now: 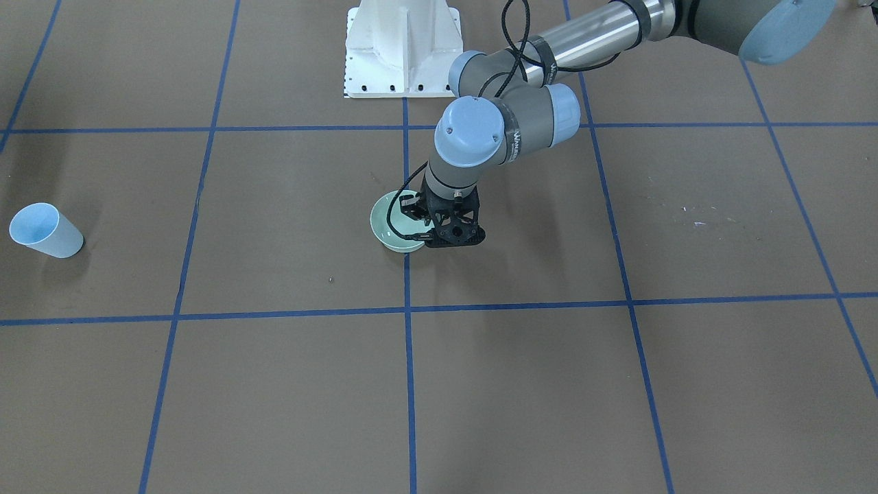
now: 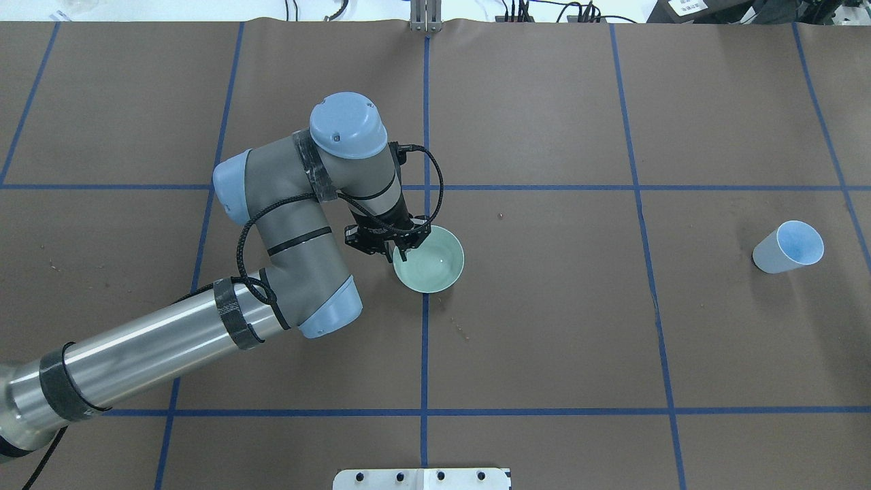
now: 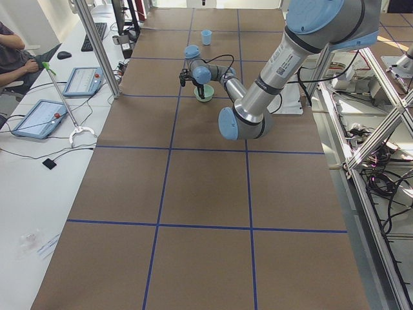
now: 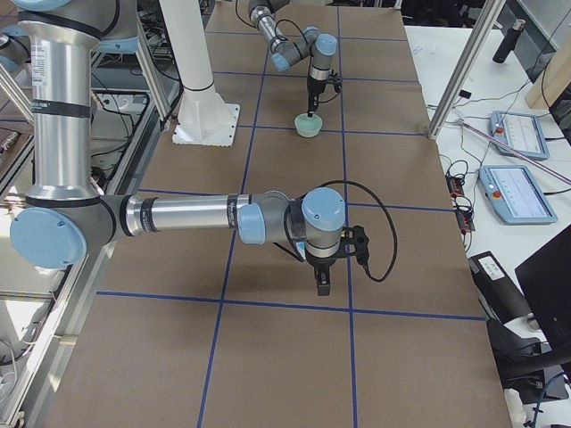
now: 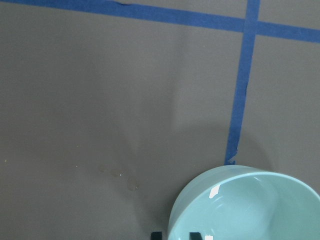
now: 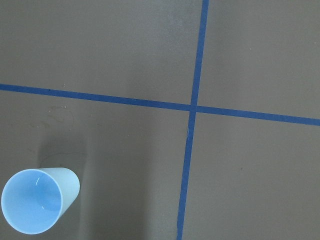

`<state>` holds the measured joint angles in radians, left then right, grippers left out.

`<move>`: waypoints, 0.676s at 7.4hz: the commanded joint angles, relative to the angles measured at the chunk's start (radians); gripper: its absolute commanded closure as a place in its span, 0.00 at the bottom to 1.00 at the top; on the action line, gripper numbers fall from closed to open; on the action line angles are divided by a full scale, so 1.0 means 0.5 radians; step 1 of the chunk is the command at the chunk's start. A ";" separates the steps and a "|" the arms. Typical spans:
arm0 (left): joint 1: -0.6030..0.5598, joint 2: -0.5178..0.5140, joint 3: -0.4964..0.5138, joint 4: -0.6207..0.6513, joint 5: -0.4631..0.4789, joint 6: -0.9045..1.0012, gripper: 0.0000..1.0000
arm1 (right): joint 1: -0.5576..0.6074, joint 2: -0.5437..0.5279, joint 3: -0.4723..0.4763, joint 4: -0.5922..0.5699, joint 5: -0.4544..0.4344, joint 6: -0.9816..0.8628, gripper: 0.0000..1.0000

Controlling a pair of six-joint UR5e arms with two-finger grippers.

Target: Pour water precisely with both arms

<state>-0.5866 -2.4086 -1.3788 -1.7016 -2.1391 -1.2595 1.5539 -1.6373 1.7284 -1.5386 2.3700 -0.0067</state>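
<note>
A pale green bowl (image 2: pixel 435 262) stands on the brown table near its middle. My left gripper (image 2: pixel 401 250) points down at the bowl's robot-side rim, one finger inside and one outside, closing on the rim (image 5: pixel 172 220). The bowl (image 1: pixel 387 223) rests on the table. A small white glint (image 2: pixel 442 260) shows inside it; I cannot tell whether that is water. A pale blue cup (image 2: pixel 789 246) stands upright far off on my right. My right gripper (image 4: pixel 321 287) hangs over bare table away from the cup (image 6: pixel 37 200); I cannot tell whether it is open or shut.
The white pedestal (image 1: pixel 401 48) stands at the robot's edge of the table. Blue tape lines (image 2: pixel 425 340) cross the brown surface. Faint wet spots (image 5: pixel 131 184) lie next to the bowl. Operator desks with tablets (image 3: pixel 39 116) line the far side.
</note>
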 commanded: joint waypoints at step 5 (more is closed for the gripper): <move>-0.020 0.001 -0.092 0.016 -0.017 -0.064 1.00 | 0.000 0.001 0.010 0.000 0.000 0.004 0.00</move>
<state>-0.5913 -2.4083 -1.4063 -1.6949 -2.1467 -1.2880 1.5539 -1.6368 1.7330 -1.5386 2.3700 -0.0047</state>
